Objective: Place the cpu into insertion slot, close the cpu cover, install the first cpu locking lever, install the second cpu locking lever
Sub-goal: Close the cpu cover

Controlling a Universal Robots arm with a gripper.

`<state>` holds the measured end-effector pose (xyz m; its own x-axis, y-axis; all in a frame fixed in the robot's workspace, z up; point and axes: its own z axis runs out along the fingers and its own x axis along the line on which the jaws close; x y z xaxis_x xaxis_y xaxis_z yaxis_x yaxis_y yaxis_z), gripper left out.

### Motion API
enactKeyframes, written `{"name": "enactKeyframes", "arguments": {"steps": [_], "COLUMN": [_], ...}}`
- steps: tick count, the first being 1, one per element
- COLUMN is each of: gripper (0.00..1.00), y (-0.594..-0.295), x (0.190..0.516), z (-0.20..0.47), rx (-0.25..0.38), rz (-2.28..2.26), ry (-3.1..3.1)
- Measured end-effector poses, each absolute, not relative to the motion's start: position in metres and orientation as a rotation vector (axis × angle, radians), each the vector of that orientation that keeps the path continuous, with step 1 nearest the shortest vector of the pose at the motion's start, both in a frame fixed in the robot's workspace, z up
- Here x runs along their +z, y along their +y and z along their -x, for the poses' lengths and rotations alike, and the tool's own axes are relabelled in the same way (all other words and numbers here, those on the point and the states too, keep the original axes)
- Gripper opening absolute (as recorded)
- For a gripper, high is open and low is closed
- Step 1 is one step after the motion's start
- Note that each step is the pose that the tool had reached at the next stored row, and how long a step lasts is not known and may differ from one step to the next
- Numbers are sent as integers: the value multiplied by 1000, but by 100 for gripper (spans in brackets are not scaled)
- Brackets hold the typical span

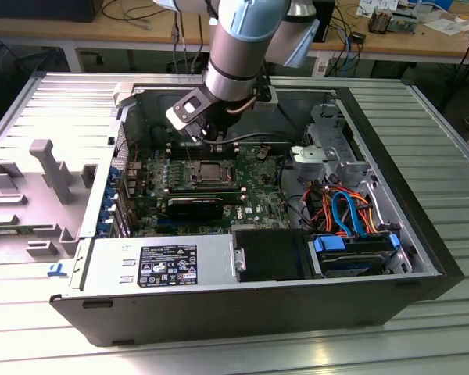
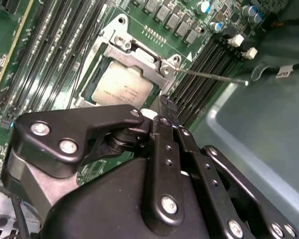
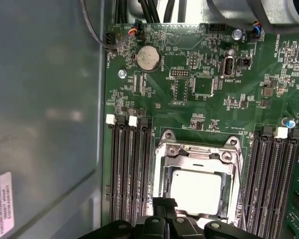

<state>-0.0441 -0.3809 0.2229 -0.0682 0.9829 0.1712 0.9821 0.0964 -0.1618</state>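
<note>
Sees the cpu seated in the insertion slot, mid-board on the green motherboard, inside the open computer case on the worktop. Sees the cpu cover lying flat over the chip's edges. Sees the pincer just over the slot's edge, fingertips together, gripping nothing visible. Sees a thin locking lever jutting from a cover corner across the memory slots, apart from the pincer.
</note>
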Motion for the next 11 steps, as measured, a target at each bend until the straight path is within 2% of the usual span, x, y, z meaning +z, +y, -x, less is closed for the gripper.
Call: {"name": "enactKeyframes", "arguments": {"steps": [6,9,11], "gripper": [11,11,11], "y": [-384,-385,-387], "x": [220,219,216], "z": [47,48,49], "rx": [26,78,81], "rz": [1976,2002,2004], "ry": [-2145,-2164,-2166]}}
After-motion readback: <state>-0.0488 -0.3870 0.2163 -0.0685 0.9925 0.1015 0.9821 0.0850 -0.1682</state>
